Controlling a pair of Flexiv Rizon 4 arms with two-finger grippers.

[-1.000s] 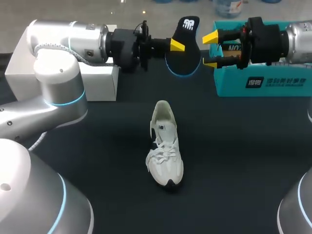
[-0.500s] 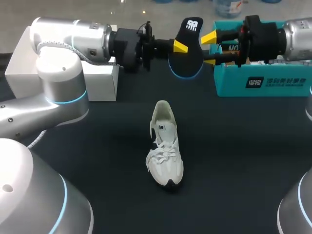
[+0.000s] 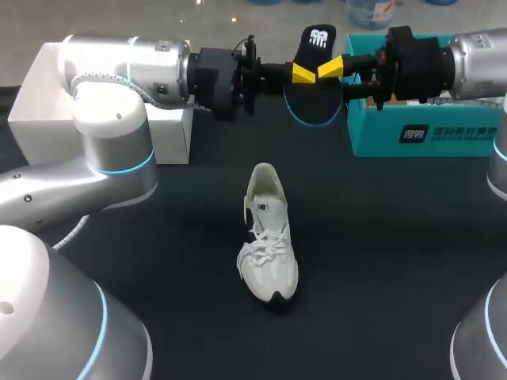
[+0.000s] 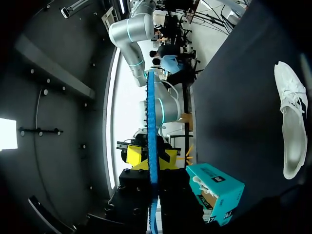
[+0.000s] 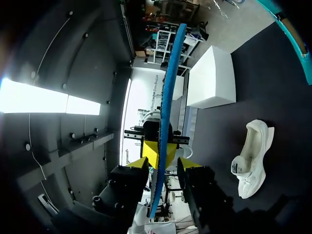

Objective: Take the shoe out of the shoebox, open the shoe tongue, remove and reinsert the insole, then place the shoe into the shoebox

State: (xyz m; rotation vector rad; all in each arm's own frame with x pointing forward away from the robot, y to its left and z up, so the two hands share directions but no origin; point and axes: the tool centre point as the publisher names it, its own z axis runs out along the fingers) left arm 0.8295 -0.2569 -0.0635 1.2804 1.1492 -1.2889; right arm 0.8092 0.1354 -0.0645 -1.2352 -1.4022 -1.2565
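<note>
Left gripper (image 3: 305,75) clamps the raised insole (image 3: 315,49); right gripper (image 3: 337,82) has 2 fingers wide around it. Shoe (image 3: 268,241) on table (image 3: 396,261).

Left arm (image 3: 111,119) was stretched out level from the left, wrist horizontal, pincer (image 3: 303,73) clamped on the insole (image 3: 315,47). Right arm (image 3: 475,55) was level from the right, facing it almost tip to tip. Right pincer (image 3: 337,83) was spread, one finger each side of the insole, not gripping.
</note>
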